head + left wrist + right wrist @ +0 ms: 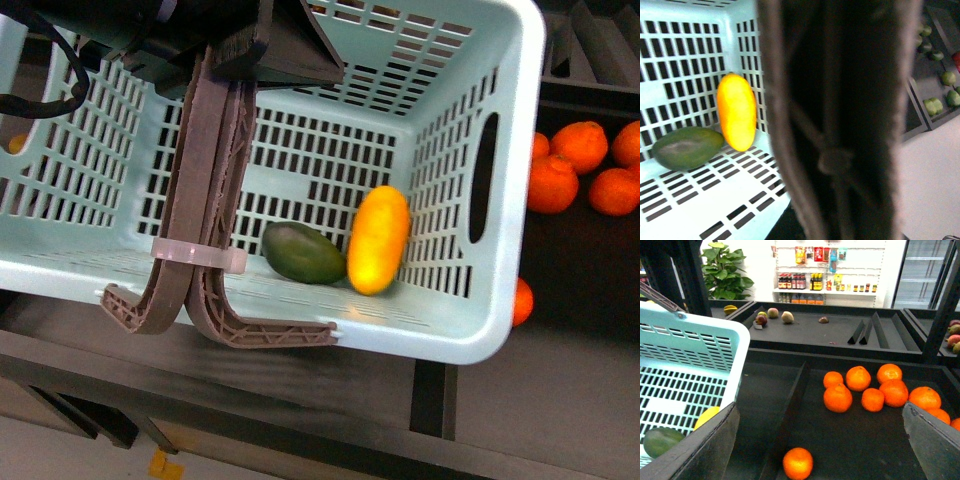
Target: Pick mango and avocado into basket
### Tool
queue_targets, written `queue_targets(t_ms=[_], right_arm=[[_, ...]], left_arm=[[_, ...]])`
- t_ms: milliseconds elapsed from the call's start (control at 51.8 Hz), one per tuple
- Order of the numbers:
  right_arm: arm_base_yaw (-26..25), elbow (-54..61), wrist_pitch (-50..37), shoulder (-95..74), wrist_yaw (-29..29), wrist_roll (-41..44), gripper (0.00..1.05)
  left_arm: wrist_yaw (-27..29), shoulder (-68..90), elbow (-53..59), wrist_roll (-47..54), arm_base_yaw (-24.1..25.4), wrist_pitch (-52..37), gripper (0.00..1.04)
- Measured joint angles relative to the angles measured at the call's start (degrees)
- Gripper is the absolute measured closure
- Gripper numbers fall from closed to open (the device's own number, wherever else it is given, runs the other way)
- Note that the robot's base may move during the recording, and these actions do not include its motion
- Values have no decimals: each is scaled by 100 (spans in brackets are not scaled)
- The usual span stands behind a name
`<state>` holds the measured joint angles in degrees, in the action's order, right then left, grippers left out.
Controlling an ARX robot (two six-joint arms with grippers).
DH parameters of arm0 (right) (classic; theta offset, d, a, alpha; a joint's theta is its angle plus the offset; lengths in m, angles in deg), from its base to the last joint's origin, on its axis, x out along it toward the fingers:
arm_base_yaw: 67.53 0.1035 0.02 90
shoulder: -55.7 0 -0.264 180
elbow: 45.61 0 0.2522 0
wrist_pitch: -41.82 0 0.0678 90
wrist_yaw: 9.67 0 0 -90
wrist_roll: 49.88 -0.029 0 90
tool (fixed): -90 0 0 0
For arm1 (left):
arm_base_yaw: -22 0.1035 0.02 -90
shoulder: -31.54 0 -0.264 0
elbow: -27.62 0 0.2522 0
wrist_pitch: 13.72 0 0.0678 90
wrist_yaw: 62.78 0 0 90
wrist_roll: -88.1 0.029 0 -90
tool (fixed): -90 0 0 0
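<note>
- The mango [378, 240] and the avocado [302, 252] lie touching on the slotted floor of the basket [500, 300], the avocado at the mango's 9 o'clock.
- The left tool [215, 315] hangs over the basket with its fingers close together, holding the brown handles.
- The right tool [820, 450] is spread wide and empty above a shelf of oranges [860, 387].

A grocery shop is showing here: oranges [860, 390] are lying loose in dark display bins [840, 335], bottles are lining white shelves [825, 282] behind, and a shopping basket [500, 300] is sitting alongside.
</note>
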<state>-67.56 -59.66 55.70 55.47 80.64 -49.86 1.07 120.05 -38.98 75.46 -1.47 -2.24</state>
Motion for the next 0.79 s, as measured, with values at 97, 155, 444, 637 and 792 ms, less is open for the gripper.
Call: queue_targets(t_ms=[97,155,444,637,792], right_arm=[[0,0,0,0,-2,0,8],[0,0,0,0,-7,0,8],[0,0,0,0,-15,0,8],[0,0,0,0,-15,0,8],[0,0,0,0,-15,0,8]], left_arm=[[74,0,0,42,-15,0,100],[96,0,0,31,-17,0,100],[-199,0,0,15,-114,0,100],[-63,0,0,20,-101,0,100],[31,0,0,20,-66,0,100]])
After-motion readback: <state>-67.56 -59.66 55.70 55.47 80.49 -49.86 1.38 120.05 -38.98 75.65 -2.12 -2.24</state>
